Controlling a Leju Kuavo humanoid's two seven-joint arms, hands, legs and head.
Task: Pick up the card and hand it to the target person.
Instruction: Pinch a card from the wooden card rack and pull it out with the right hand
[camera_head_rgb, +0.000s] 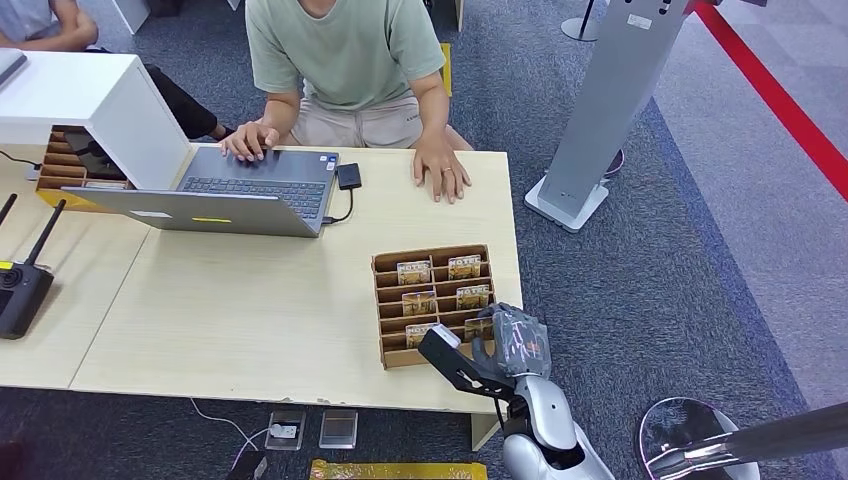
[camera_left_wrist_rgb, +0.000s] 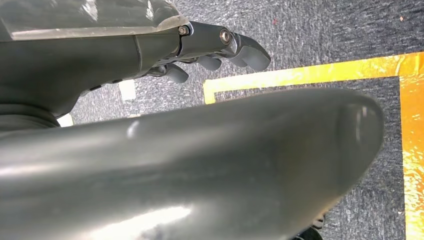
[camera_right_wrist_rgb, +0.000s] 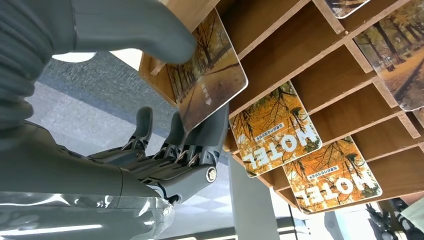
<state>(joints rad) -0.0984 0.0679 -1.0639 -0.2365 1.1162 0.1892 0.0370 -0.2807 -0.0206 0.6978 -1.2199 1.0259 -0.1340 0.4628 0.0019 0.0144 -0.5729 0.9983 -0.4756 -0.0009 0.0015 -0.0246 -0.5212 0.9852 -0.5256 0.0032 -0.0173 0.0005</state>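
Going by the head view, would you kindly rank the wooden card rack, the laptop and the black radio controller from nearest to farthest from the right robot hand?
1. Wooden card rack: directly at the right robot hand, at the table's near right corner.
2. Laptop: farther back and leftward, in front of the seated person.
3. Black radio controller: at the far left edge.

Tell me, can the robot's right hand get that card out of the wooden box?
Probably yes. The right hand is already at the card, thumb above and fingers below, and nothing blocks the wooden box's open top.
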